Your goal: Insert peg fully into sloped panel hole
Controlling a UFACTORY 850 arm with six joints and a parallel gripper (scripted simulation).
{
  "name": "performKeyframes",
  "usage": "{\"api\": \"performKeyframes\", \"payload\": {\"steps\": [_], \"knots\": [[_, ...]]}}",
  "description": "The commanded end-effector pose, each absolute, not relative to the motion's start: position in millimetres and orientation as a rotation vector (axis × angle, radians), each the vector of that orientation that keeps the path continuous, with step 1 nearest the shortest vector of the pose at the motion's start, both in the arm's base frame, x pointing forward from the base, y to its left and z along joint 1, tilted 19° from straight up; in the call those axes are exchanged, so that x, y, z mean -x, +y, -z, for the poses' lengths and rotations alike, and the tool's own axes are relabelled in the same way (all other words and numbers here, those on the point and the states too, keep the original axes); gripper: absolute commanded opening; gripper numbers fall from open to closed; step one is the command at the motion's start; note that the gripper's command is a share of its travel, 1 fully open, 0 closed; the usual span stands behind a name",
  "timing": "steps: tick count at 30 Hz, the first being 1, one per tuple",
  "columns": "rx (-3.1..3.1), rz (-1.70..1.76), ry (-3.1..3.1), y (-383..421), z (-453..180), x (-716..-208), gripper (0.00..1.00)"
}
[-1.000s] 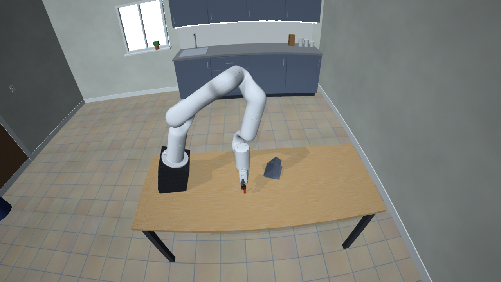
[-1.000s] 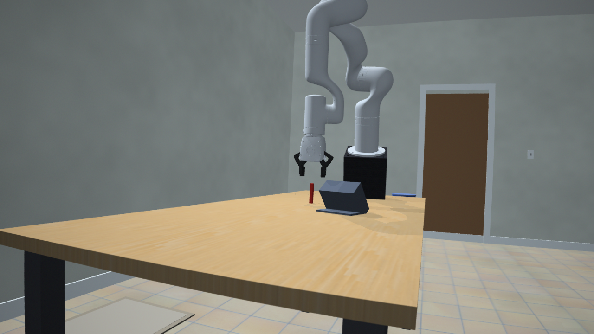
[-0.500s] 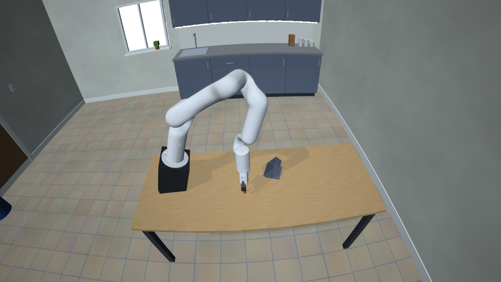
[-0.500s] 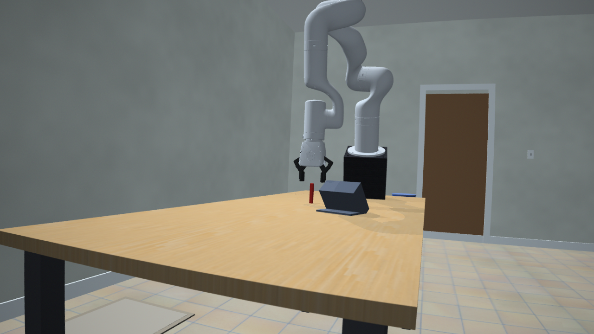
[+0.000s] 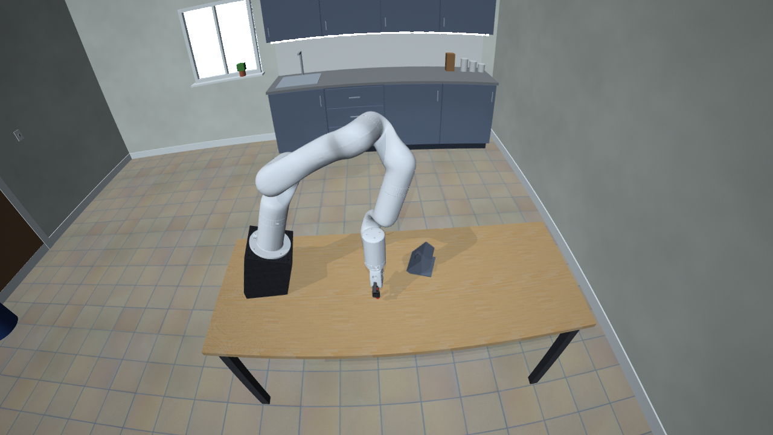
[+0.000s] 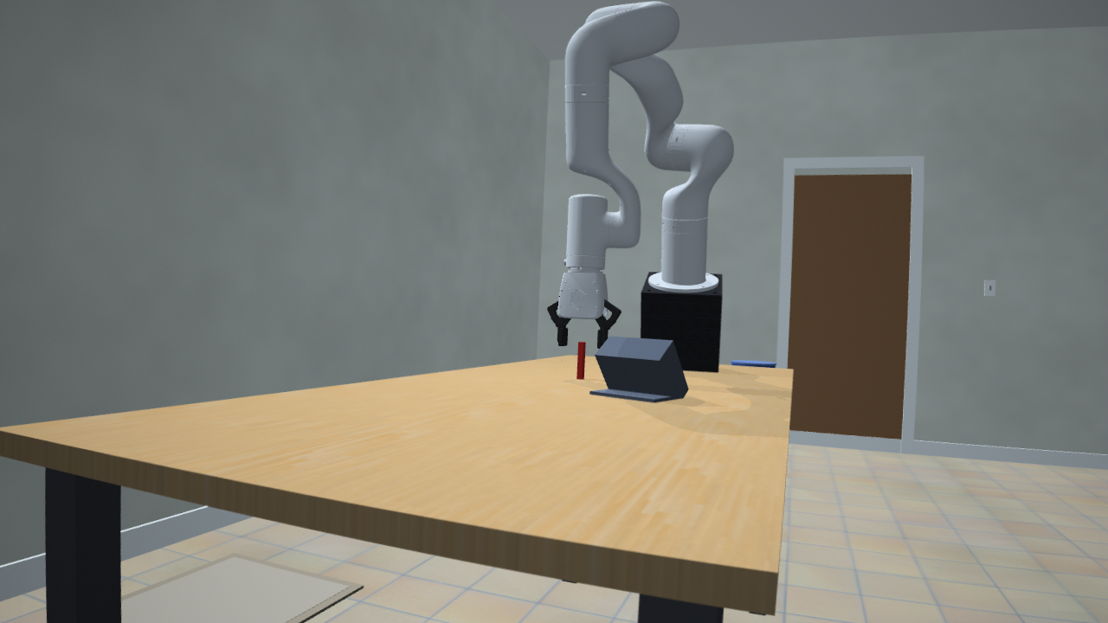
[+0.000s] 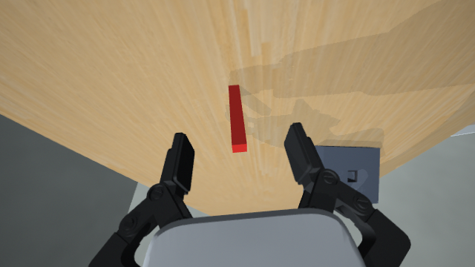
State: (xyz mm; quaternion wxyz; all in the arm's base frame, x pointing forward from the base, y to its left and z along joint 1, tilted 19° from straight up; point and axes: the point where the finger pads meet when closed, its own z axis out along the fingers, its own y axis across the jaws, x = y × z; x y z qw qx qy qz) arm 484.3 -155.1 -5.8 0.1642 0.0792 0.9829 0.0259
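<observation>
The red peg stands upright on the wooden table, just left of the sloped panel in the exterior view. It also shows in the wrist view and, mostly hidden under the fingers, in the top view. My gripper hangs straight above the peg, fingers wide open and empty, tips about level with the peg's top. In the wrist view the gripper frames the peg's top end. The dark grey sloped panel sits to the right of the peg; its small square hole shows in the wrist view.
The arm's black base block stands at the table's back left corner. The table's edge lies just beyond the panel in the wrist view.
</observation>
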Motion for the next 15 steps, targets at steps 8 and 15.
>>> {"api": "performKeyframes", "payload": {"steps": [8, 15], "knots": [[-0.226, -0.073, 2.800, -155.3, 8.0, -485.7, 0.77], [-0.226, -0.073, 2.800, -155.3, 8.0, -485.7, 0.39]]}}
